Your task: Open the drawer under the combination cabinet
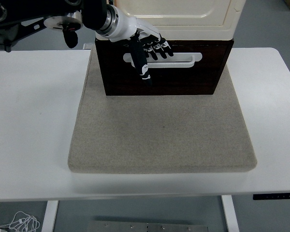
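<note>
Seen from above: white table (34, 121) carrying a square grey felt mat (162, 130). At the mat's far edge, a combination cabinet with a cream upper body (183, 17) over a dark brown drawer front (183, 77) bearing a long white slotted handle (181, 59). Reaching in from the left edge, the black-and-white left hand (145, 48), fingers (159, 47) curled over the handle's left end, thumb (140, 65) pointing down across the drawer front. Grey floor beyond; white cables (21, 223) beneath the table.

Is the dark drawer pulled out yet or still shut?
Looks shut: the drawer front sits about flush under the cream cabinet. The left hand is at its white handle.
</note>
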`<action>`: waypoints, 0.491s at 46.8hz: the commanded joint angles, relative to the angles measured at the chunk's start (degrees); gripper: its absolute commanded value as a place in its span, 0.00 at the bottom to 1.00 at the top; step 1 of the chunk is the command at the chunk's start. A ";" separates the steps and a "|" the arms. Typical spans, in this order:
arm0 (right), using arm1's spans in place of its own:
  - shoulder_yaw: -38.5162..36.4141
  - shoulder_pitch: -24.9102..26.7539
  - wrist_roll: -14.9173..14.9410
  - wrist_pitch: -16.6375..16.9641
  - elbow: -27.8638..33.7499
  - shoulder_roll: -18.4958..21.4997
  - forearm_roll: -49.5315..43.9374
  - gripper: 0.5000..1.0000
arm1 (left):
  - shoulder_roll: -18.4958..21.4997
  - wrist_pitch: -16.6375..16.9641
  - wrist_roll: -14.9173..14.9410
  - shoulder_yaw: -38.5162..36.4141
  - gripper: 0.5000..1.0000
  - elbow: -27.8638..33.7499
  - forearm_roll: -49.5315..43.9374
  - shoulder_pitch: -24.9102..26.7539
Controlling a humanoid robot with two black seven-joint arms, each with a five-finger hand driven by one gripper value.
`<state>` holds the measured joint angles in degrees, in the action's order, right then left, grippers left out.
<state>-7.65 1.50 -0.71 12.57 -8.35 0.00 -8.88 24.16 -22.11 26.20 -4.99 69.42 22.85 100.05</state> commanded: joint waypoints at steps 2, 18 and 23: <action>0.00 -0.01 0.00 0.00 0.00 0.00 0.00 0.85 | 0.01 0.05 0.00 -0.02 1.00 -0.08 0.00 0.06; 0.00 -0.01 0.00 0.00 0.00 0.00 0.00 0.85 | 0.01 -0.13 0.00 -0.02 1.00 -0.87 0.00 0.06; 0.00 -0.01 0.00 0.00 0.00 0.00 0.00 0.85 | -0.08 -0.13 0.00 -0.02 1.00 -1.13 0.00 0.06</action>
<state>-7.65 1.50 -0.71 12.57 -8.35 0.00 -8.88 24.17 -22.23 26.19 -5.01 68.44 22.85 100.10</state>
